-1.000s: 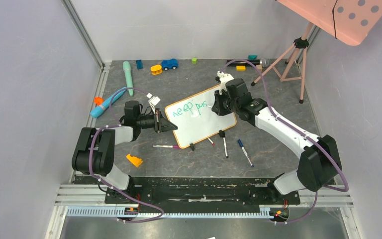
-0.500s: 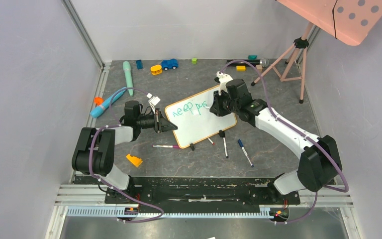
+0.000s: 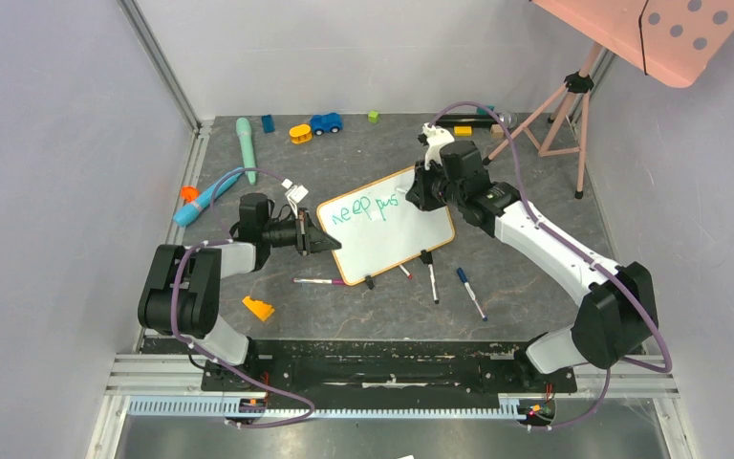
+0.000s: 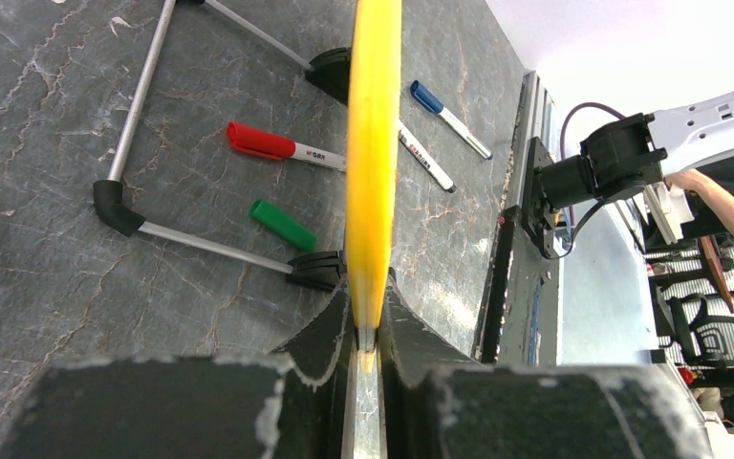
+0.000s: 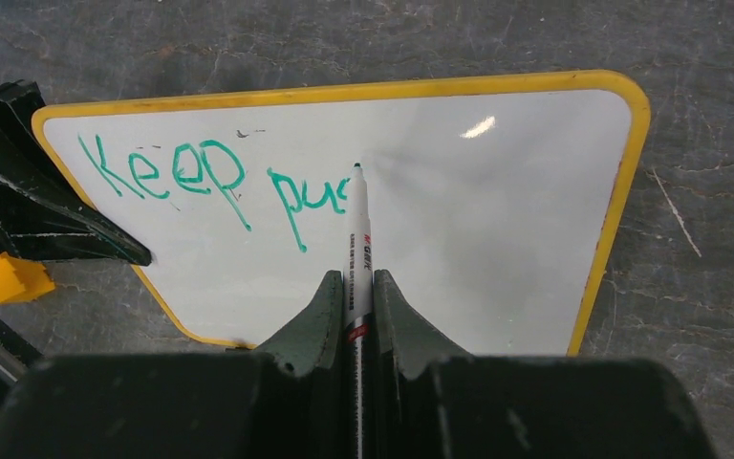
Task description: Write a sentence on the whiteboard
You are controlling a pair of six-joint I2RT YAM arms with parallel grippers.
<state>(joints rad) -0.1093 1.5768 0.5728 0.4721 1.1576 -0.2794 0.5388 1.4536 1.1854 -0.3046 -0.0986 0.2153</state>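
Observation:
The whiteboard (image 3: 397, 239) stands tilted on its black clip feet in the middle of the table, white with a yellow-orange frame (image 5: 344, 92). Green words of the sentence (image 5: 201, 177) read "Keep pus" along its upper left. My left gripper (image 3: 330, 242) is shut on the board's left edge, seen edge-on as a yellow strip (image 4: 373, 143) between its jaws. My right gripper (image 3: 419, 191) is shut on a green marker (image 5: 358, 229). The marker's tip sits just right of the last letter. I cannot tell whether it touches the board.
Loose markers lie in front of the board: a red one (image 4: 282, 145), a black one (image 3: 432, 284), a blue one (image 3: 470, 293), and a green cap (image 4: 283, 225). An orange wedge (image 3: 258, 308) lies near left. Toys line the back, and a tripod (image 3: 562, 105) stands far right.
My right gripper with the marker has shifted a little toward the board's far edge. The left gripper and the board have stayed put.

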